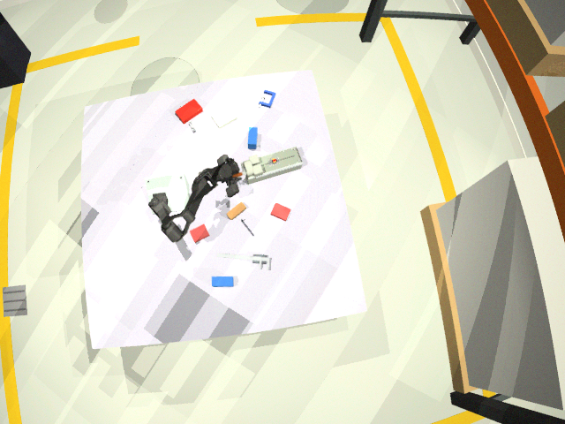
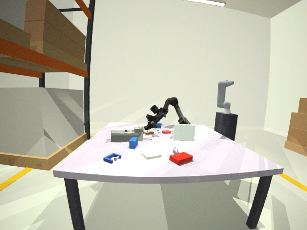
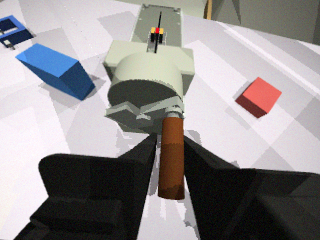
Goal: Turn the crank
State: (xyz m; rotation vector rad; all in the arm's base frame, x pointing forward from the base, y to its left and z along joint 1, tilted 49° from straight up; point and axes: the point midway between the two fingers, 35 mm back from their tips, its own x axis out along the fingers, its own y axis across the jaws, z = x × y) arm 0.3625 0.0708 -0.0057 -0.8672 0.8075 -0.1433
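Between the two fingers of the end effector (image 1: 238,177) (image 2: 146,128) (image 3: 170,139) sits the brown handle (image 1: 237,174) (image 2: 145,126) (image 3: 172,160). They are open a little, with a thin gap, not squeezing it.

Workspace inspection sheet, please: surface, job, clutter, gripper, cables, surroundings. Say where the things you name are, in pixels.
Surface: pale tabletop (image 1: 137,255) (image 2: 161,170) (image 3: 220,100), shadow-streaked.
Job's things: crank machine (image 1: 287,168) (image 2: 126,137) (image 3: 150,55) upright; red pointer (image 1: 274,160) (image 2: 126,130) (image 3: 157,31) near the brass marks (image 3: 153,31), exact level unclear.
Clutter: blue clamp (image 1: 274,99) (image 2: 112,155) (image 3: 21,22), orange block (image 1: 236,210) (image 2: 149,132), caliper (image 1: 260,259), more blocks.
Grippers: gripper (image 1: 236,177) (image 2: 146,128) (image 3: 168,138) slightly open, jaws around the brown handle (image 1: 237,174) (image 3: 172,157); contact unclear.
Cables: nothing seen.
Surroundings: orange-beamed shelving (image 1: 506,68) (image 2: 49,58); second, grey arm (image 2: 220,96) on a black pedestal (image 2: 224,123); yellow floor lines (image 1: 419,104) (image 2: 15,178).
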